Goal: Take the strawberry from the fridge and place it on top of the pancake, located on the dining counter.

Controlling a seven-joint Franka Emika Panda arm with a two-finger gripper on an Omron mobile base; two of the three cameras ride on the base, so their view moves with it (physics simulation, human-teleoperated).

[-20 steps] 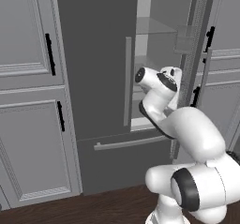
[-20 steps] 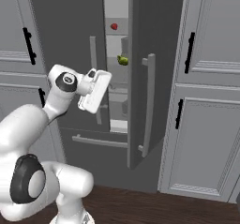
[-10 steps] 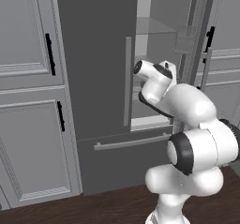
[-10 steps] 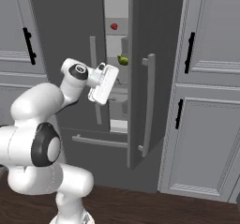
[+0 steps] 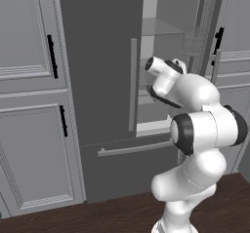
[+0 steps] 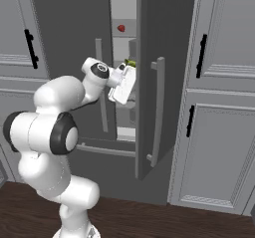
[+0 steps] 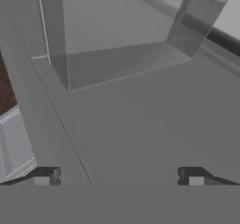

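Tall dark grey fridge (image 6: 149, 43) with one door ajar, tiny round red strawberry (image 6: 121, 28) on a shelf inside, gripper (image 7: 119, 175) fingers spread wide, clear boxy bin (image 7: 122, 35) ahead

We find no readable text, label, brand, number or sign on anything here.

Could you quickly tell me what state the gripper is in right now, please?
Two-finger gripper: open, holding nothing, facing the pale grey interior of the dark grey fridge.
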